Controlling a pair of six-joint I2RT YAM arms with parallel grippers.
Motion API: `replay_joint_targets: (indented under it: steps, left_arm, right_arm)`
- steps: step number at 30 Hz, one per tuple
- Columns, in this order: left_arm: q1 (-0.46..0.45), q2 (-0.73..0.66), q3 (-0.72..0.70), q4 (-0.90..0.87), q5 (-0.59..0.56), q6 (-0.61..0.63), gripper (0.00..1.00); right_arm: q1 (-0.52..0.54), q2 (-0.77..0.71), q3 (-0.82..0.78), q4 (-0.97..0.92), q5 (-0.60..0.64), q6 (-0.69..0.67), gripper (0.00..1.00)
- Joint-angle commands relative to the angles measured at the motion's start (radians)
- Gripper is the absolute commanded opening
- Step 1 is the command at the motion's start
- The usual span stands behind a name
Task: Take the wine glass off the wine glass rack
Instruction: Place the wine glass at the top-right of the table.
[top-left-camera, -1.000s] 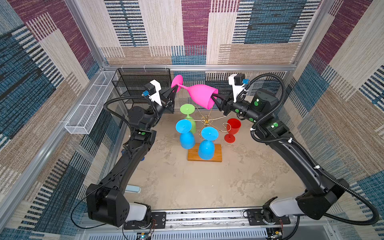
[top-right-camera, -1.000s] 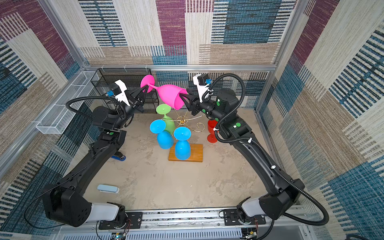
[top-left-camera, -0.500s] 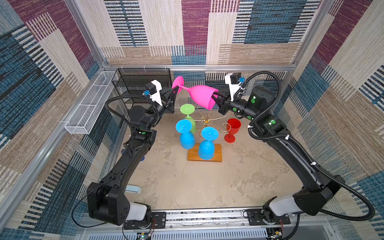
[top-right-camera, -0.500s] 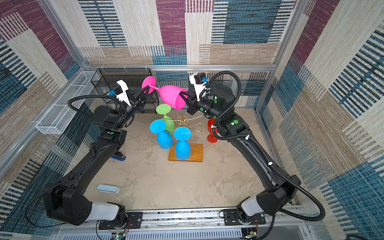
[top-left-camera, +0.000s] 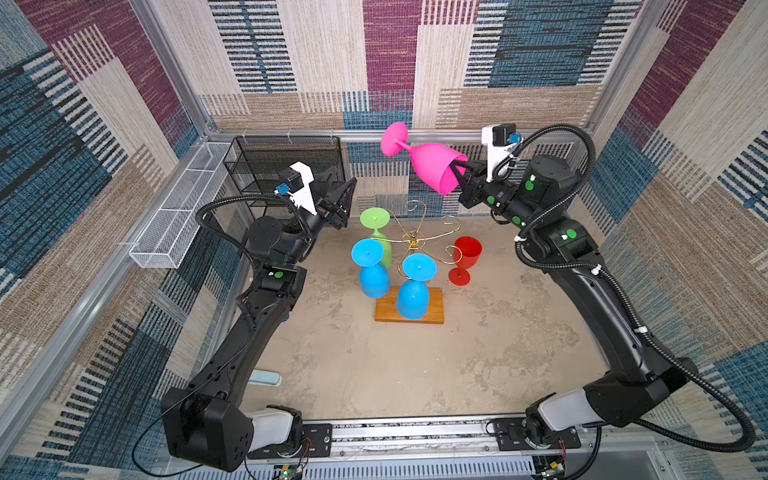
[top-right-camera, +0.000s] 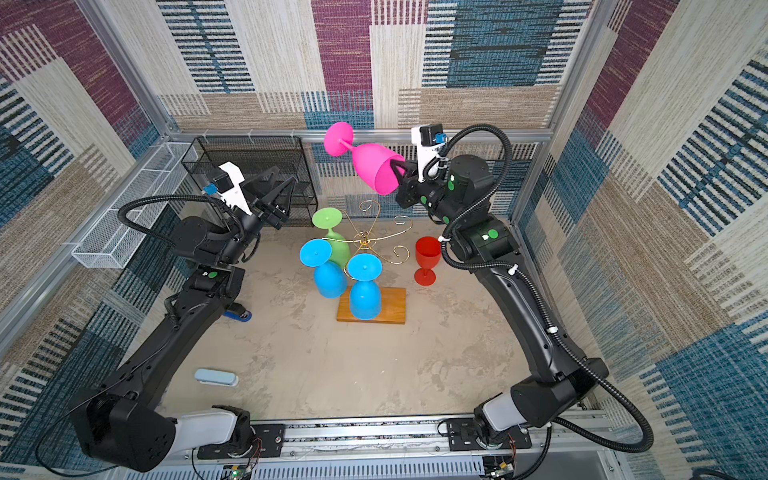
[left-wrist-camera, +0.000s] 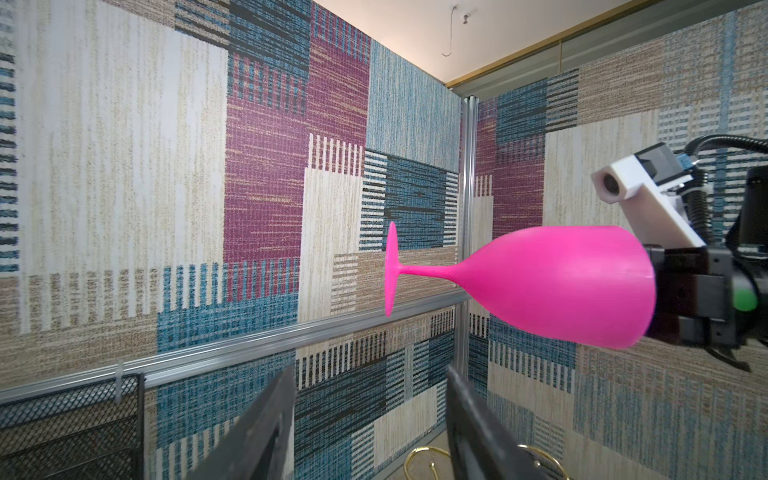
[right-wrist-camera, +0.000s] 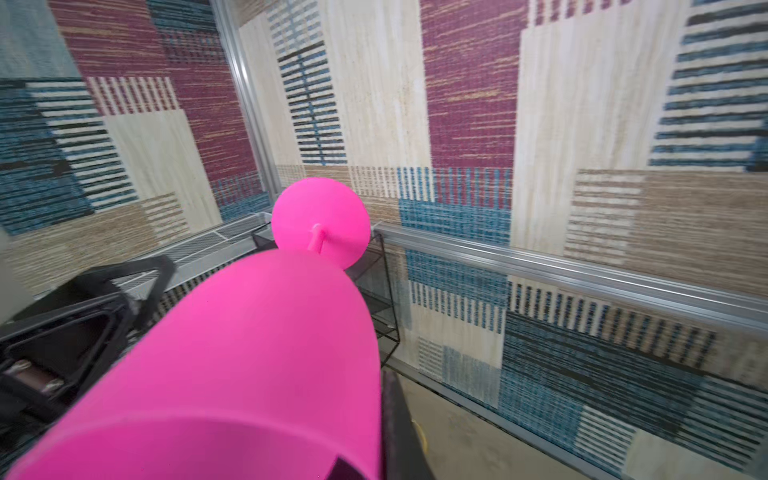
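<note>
The pink plastic wine glass (top-left-camera: 432, 170) is off the stand and in the air, above and behind the gold wire wine glass rack (top-left-camera: 415, 237) and clear of its scrolled arms. It lies nearly level, with its round foot towards the left arm and its open mouth towards the right arm.

The right gripper (top-left-camera: 456, 178) is clamped on the rim of the bowl. In both top views one black finger reaches inside the mouth and the other presses the outside wall. The right wrist view shows the bowl (right-wrist-camera: 232, 374) filling the foreground, with the foot disc beyond it. The right arm rises from the near rail, bows out towards the right wall and turns its wrist in towards the middle.

The left gripper (top-left-camera: 343, 187) stands released and holds nothing. In the left wrist view its two dark fingers (left-wrist-camera: 270, 419) are spread apart below the glass's stem, touching nothing. The left arm is raised, with its wrist in front of the black mesh shelf unit (top-left-camera: 286, 166), and its gripper points towards the foot of the glass, well apart from it.

A green plastic glass (top-left-camera: 376, 224) and two blue plastic glasses (top-left-camera: 372, 270) hang upside down on the rack, which stands on a rectangular wooden base (top-left-camera: 434, 313). A red plastic glass (top-left-camera: 465, 257) stands upright on the stone-look table (top-left-camera: 374, 365), just beside the rack. A white wire mesh tray (top-left-camera: 178, 224) hangs on the left wall.
</note>
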Motion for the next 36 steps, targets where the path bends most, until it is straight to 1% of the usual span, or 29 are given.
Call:
replay_joint_targets:
  steps: [1,5,8,11,15,20,24,30,36]
  left_arm:
    - [0.013,-0.057,-0.037,-0.125,-0.103,0.097,0.61]
    - [0.061,-0.143,-0.105,-0.198,-0.225,0.112,0.64]
    - [0.101,-0.188,-0.18,-0.189,-0.288,0.098,0.66]
    - [0.137,-0.205,-0.239,-0.165,-0.294,0.07,0.67]
    - [0.173,-0.221,-0.292,-0.139,-0.273,0.043,0.67]
    - [0.201,-0.244,-0.345,-0.129,-0.284,0.039,0.68]
    - [0.221,-0.253,-0.362,-0.134,-0.291,0.043,0.69]
    - [0.246,-0.262,-0.386,-0.126,-0.297,0.026,0.69]
    - [0.259,-0.261,-0.397,-0.126,-0.305,0.029,0.69]
  right_arm:
    - [-0.055,-0.018,0.004,-0.152,0.109,-0.003,0.0]
    - [-0.181,-0.064,-0.073,-0.212,0.123,0.004,0.0]
    - [-0.226,-0.046,-0.082,-0.278,0.177,-0.019,0.0]
    - [-0.248,0.002,-0.056,-0.365,0.26,-0.051,0.0]
    - [-0.288,0.081,0.0,-0.485,0.318,-0.079,0.0]
    - [-0.33,0.167,0.031,-0.531,0.336,-0.089,0.0]
    - [-0.353,0.296,0.102,-0.618,0.362,-0.105,0.0]
    - [-0.381,0.449,0.184,-0.678,0.4,-0.126,0.0]
    - [-0.406,0.537,0.221,-0.721,0.368,-0.145,0.0]
